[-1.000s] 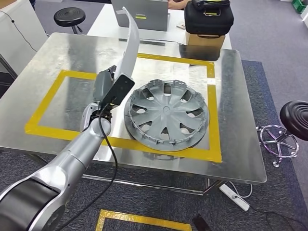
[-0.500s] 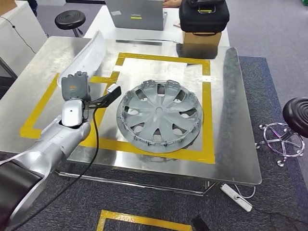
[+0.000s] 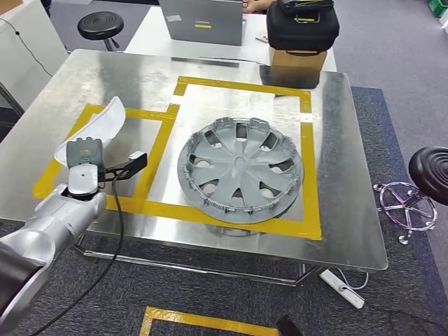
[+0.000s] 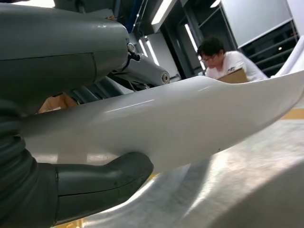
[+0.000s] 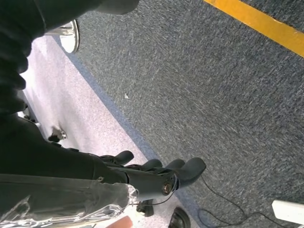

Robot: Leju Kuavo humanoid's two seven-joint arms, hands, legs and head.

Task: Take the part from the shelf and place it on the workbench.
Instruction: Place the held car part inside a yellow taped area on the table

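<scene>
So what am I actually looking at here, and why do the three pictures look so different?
It is a humanoid robot seen through its own cameras. The head view looks down on a metal workbench marked with yellow tape, where a grey wheel cover lies flat. The silver arm ends in the left hand, which holds a long curved white part low over the bench. The left wrist view shows that part close up, gripped between thumb and fingers. The right wrist view shows the right hand over grey carpet, holding nothing.

The hubcap [image 3: 241, 169] lies on the workbench [image 3: 343, 210]. The part [image 3: 100, 124] sits left of it, the laptop [image 3: 203, 19] behind it.
</scene>
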